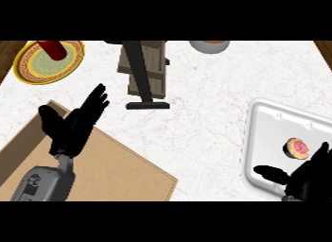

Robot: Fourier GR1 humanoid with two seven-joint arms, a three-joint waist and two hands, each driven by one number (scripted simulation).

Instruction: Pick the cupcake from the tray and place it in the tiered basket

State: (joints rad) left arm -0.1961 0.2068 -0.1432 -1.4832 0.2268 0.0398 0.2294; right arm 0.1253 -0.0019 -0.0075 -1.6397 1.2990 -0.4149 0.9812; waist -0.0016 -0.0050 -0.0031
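A white marble counter [210,94] fills the frame, an open cardboard box at lower left. At right lies the white tray [266,118]; the tiered basket [146,66] stands at top centre, a yellow plate [36,71] at upper left. The left hand [70,127] rests open over the box, fingers up. The right hand [313,179], fingers spread and holding nothing, sits at lower right just below the cupcake [297,147], which is on the tray.

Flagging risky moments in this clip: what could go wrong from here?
The right hand is open beside the cupcake, not yet round it; closing may nudge it across the tray. The basket stands far across the counter, so the carry may be long.
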